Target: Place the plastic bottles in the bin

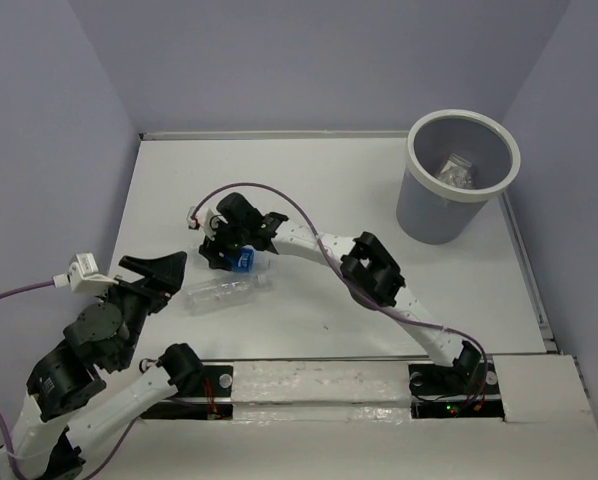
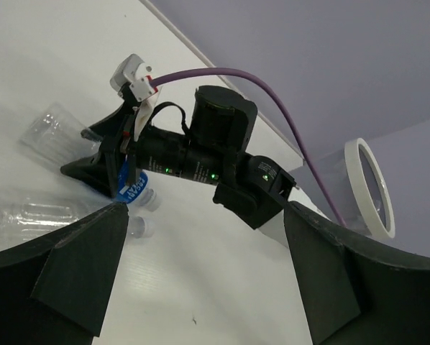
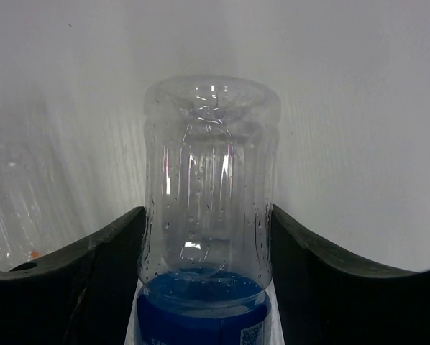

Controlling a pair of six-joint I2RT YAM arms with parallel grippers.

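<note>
- The right gripper [image 1: 231, 256] had reached to mid-table and sat around the blue-labelled bottle [image 3: 204, 165]. In its wrist view, its fingers [image 3: 103, 255] lay flush against both sides of the clear body just above the blue band, so it looked closed on the bottle.
- That bottle looked empty apart from droplets inside, so it was judged very light. Its thin ribbed wall would probably dent under a hard squeeze, and its smooth plastic could slip.
- The ribbed body near the label seemed the best place to hold it, since the band stiffens the wall there.
- The left gripper [image 2: 204, 269] hung wide open with nothing between its fingers, near the table's left side.
- A second bottle [image 1: 224, 292], clear and lying on its side, rested just beside the held one, towards the arm bases.
- The bin [image 1: 434, 215] stood well apart at the far right corner, with something clear and crumpled already inside.
- The table [image 1: 429, 300] was smooth, white and flat, so a dropped bottle would likely roll.
- Plain lavender walls [image 1: 309, 60] closed in the far and side edges, and the way across to the bin looked open.
</note>
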